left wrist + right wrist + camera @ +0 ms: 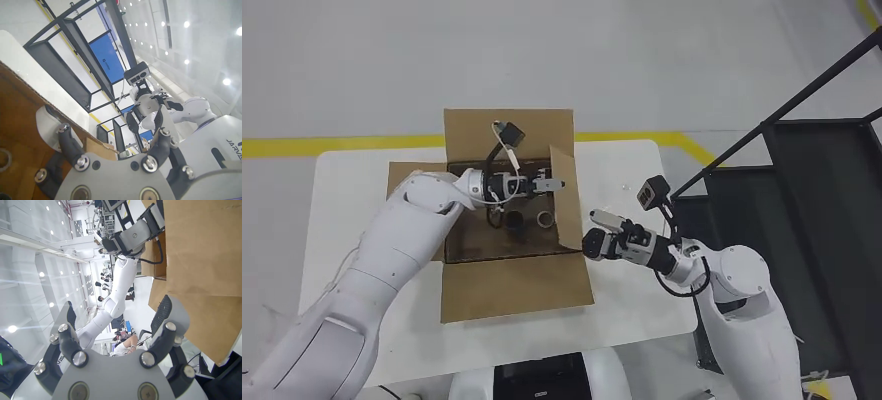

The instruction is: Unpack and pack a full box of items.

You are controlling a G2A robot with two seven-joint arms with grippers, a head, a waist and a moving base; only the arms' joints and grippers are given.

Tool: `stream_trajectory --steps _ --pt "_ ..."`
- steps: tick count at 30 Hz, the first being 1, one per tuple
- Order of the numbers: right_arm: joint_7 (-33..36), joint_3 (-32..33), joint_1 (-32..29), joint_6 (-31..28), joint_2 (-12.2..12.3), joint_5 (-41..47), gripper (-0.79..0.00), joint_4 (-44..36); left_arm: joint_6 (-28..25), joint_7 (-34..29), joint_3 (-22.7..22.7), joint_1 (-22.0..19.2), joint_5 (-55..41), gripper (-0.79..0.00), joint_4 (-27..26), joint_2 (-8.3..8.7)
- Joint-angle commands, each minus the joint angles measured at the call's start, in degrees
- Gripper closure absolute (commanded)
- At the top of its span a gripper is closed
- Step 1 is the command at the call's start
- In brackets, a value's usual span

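Note:
An open cardboard box (517, 285) stands on the white table (352, 200) with its flaps spread out. Inside lie a dark cylinder (498, 217) and a pale roll (544, 217). My black left wrist camera with a white cable (507, 134) is above the far flap. My left gripper (553, 185) (105, 113) is open over the box's inside, against the raised right flap (564, 172), whose edge (56, 111) crosses one finger. My right gripper (593, 230) (117, 309) is open just outside the box's right side, one finger (164, 311) beside the cardboard wall (204, 275).
A black metal rack (817, 200) stands close to the table's right edge. A yellow line (342, 147) runs on the floor behind. Bare table lies left of the box and at the front right corner.

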Motion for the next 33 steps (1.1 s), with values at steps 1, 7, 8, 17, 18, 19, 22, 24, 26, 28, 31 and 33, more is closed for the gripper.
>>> stream_trajectory --steps 1,7,8,17,18,19,22,24,26,28,31,33 --pt "0.4 -0.5 0.4 0.1 0.2 -0.1 -0.785 -0.1 0.4 0.0 0.9 -0.8 -0.1 -0.785 0.4 -0.74" --pt "1.0 -2.4 1.2 0.1 0.6 -1.2 -0.785 -0.3 -0.1 -0.3 4.0 -2.5 -4.5 -0.785 3.7 -3.92" --pt "1.1 -2.6 1.2 0.1 0.7 -1.3 -0.785 -0.3 -0.2 -0.1 4.6 -3.0 -4.7 -0.785 4.2 -4.48" --pt "-2.5 -0.7 1.4 2.3 1.7 -6.3 -0.785 1.2 -3.6 3.3 8.3 -5.7 -6.0 -0.785 10.3 -8.26" --pt "-3.7 -0.3 1.3 2.7 1.8 -7.4 -0.785 1.3 -3.8 3.5 8.4 -5.8 -6.1 -0.785 10.7 -8.37" --pt "-4.4 0.0 1.1 3.0 1.9 -7.9 -0.785 1.5 -4.0 3.7 8.5 -5.9 -6.1 -0.785 11.0 -8.40" --pt "-5.5 0.5 0.9 3.3 2.1 -7.8 -0.785 1.8 -4.4 4.0 8.2 -6.1 -6.0 -0.785 11.6 -8.01" --pt "-5.9 0.6 0.8 3.4 2.2 -7.8 -0.785 2.1 -4.7 4.4 7.6 -6.1 -5.6 -0.785 11.2 -7.26" --pt "-6.4 0.6 0.8 3.6 2.3 -8.3 -0.785 2.6 -4.7 4.4 6.5 -5.7 -5.6 -0.785 9.7 -6.05" --pt "-7.0 0.3 0.9 3.8 2.5 -9.2 -0.785 3.5 -3.7 3.4 4.9 -5.0 -5.1 -0.785 8.2 -4.34" --pt "-8.9 -1.0 1.5 5.4 2.8 -13.9 -0.785 5.3 -1.3 1.0 1.5 -3.4 -3.5 -0.785 4.7 -1.14" --pt "-10.1 -2.4 2.1 6.9 2.9 -17.4 -0.785 6.2 0.7 -1.0 -1.3 -1.6 -2.8 -0.785 1.7 1.10"
